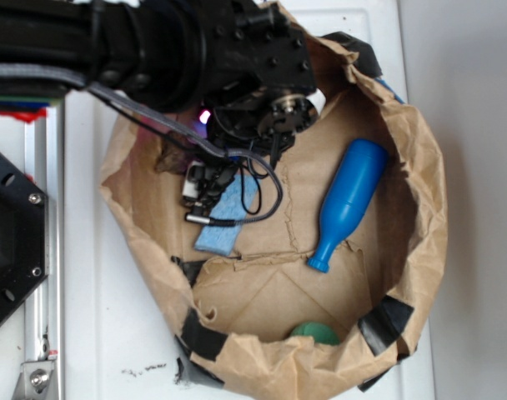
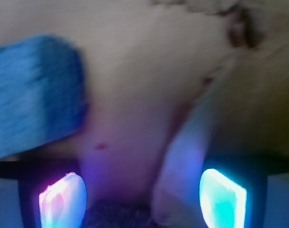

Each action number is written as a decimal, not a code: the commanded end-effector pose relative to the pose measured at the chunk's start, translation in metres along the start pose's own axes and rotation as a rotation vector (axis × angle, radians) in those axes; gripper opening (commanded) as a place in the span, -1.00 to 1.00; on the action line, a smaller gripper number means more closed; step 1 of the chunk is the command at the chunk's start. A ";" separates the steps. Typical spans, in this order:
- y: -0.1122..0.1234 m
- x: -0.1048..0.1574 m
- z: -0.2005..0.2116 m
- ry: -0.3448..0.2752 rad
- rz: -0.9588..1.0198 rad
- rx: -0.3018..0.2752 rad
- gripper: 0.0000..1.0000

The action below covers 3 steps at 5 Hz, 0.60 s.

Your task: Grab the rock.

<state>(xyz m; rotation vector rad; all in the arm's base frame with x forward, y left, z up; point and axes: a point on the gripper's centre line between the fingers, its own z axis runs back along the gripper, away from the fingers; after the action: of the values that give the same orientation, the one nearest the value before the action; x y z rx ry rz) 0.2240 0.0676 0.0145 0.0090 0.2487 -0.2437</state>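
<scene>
Rock (image 2: 117, 214) low between the spread gripper (image 2: 142, 197) fingers, blue sponge (image 2: 33, 95) just beside, no legible writing.

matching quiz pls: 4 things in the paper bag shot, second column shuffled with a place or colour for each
Things:
1. sponge
2. bottle
3. green object
4. rock

Descriptions:
A. dark mottled lump, bottom edge of the wrist view, between the lit fingers
B. mostly hidden behind the bag's near rim
C. light blue, flat, just under the gripper
D. deep blue, lying at the bag's right side, neck toward the near rim

Pairs: 1-C, 2-D, 3-B, 4-A
</scene>
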 end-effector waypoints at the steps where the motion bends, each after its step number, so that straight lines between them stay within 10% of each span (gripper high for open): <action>1: -0.015 -0.025 0.011 0.026 -0.103 -0.016 1.00; 3: -0.028 -0.046 0.024 0.032 -0.135 -0.076 1.00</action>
<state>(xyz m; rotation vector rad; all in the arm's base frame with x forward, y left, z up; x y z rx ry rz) 0.1801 0.0499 0.0398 -0.0852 0.3173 -0.3703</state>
